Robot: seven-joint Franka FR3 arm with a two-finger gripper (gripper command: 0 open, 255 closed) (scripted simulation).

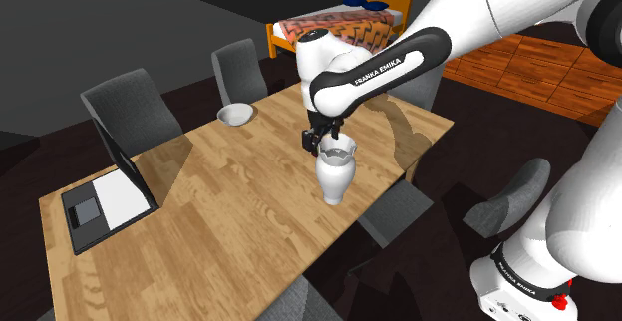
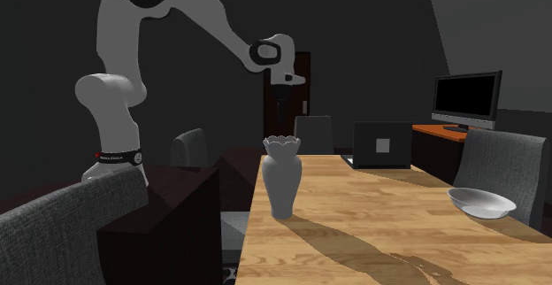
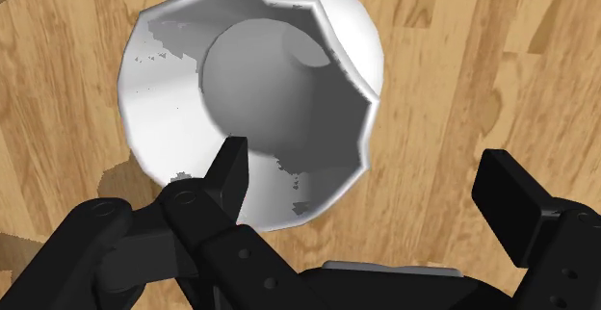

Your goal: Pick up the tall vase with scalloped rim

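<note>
Near the middle of the shoulder view, the white vase with its scalloped rim stands upright on the wooden surface, close to the edge facing the frame's right. The black end effector hangs just above its mouth, set a little toward the frame's left. At centre frame in the second exterior view the vase has its long axis vertical, and the end effector is overhead. Seen from the wrist, the end effector is spread wide and grips nothing. One finger lies over the edge of the vase's open mouth, while the other finger is over bare wood, well outside the body. The vase therefore sits off-centre, toward the first finger, with one side of its rim wall between the two. A straight descent would probably pinch that wall; straddling the whole neck would need a sideways shift first. A white bowl and an open laptop lie well apart, toward the shoulder view's left.
</note>
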